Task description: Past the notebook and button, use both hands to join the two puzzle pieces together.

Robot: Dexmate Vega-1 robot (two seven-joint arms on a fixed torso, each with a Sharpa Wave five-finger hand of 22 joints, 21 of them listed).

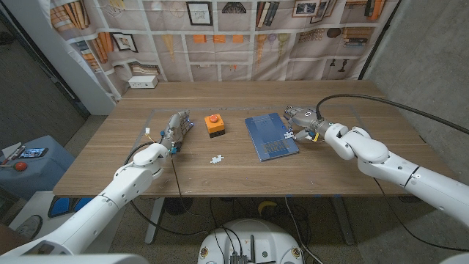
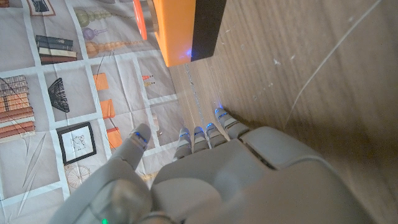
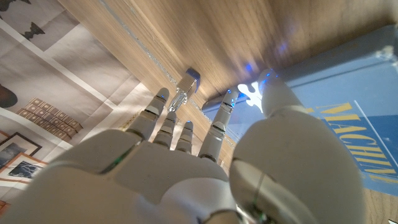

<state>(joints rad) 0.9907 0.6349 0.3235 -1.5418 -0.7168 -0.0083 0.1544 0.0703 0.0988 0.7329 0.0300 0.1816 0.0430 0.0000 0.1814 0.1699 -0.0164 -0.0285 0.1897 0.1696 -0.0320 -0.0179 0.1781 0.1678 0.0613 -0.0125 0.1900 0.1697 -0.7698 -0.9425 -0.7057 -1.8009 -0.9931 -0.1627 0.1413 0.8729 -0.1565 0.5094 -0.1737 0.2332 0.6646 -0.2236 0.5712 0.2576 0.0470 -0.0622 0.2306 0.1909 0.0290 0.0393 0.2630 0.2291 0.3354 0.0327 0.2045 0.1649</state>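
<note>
Wooden table (image 1: 352, 165) carries a blue notebook (image 1: 271, 136) and orange button (image 1: 214, 125). One white puzzle piece (image 1: 216, 158) lies loose in front; my right hand (image 1: 302, 121) is poised to pinch the other (image 3: 250, 93). My left hand (image 1: 176, 132), spread and empty, should take the loose piece before joining.

Both arms wore smooth white rounded shells, jointed in bulbous segments. The left hand (image 1: 174, 130) and right hand (image 1: 300, 119) were grey-metallic, with pale grey fingers (image 2: 194, 138) carrying small blue lights at their tips. A black cable (image 1: 381, 103) looped behind the right hand's wrist.
</note>
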